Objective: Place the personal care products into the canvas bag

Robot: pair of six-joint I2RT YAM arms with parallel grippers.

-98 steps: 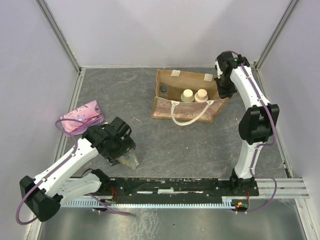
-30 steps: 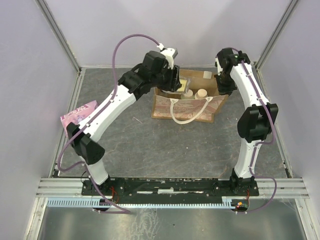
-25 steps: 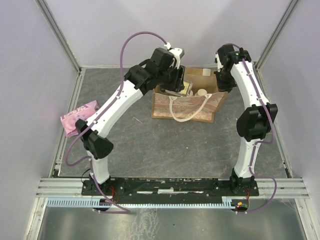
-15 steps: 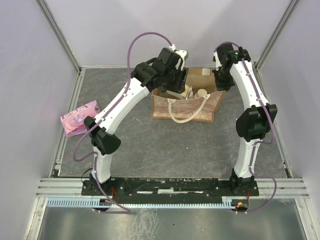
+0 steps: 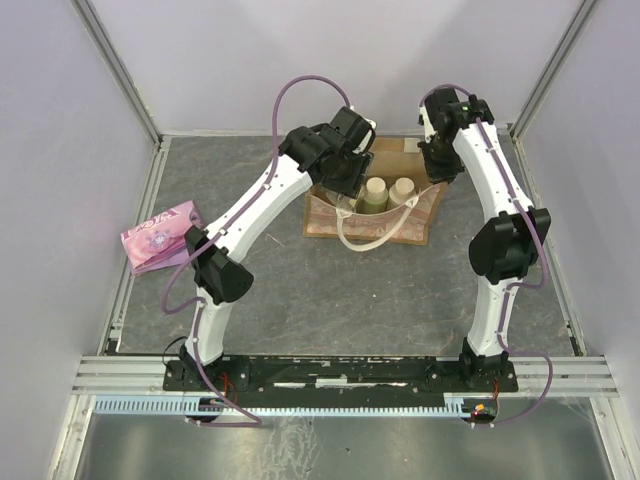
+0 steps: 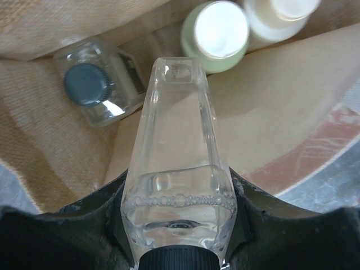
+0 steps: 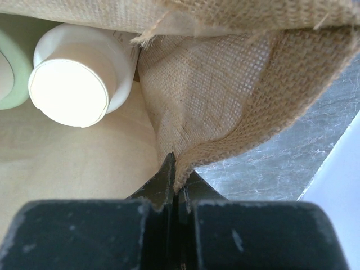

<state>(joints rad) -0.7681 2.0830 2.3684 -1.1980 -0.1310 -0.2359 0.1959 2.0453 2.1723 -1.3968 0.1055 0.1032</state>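
Lilac walls are closing in the grey desk [image 5: 300,280] on three sides, with bare surface lying open between the arm bases and the canvas bag [image 5: 380,218], which is standing near the back edge. Over its mouth the left pincer [image 6: 179,194] is gripping a clear squarish bottle [image 6: 177,129] near its cap, base pointing into the bag. The right pincer [image 7: 177,188] is pinching the bag's right rim, jaws closed on the cloth. Inside, a second clear bottle [image 6: 93,93] with a dark cap, a pale green bottle [image 6: 216,34] and a cream bottle [image 6: 275,17] are standing upright. A pink packet [image 5: 160,232] is lying by the left edge, its print too small to read.
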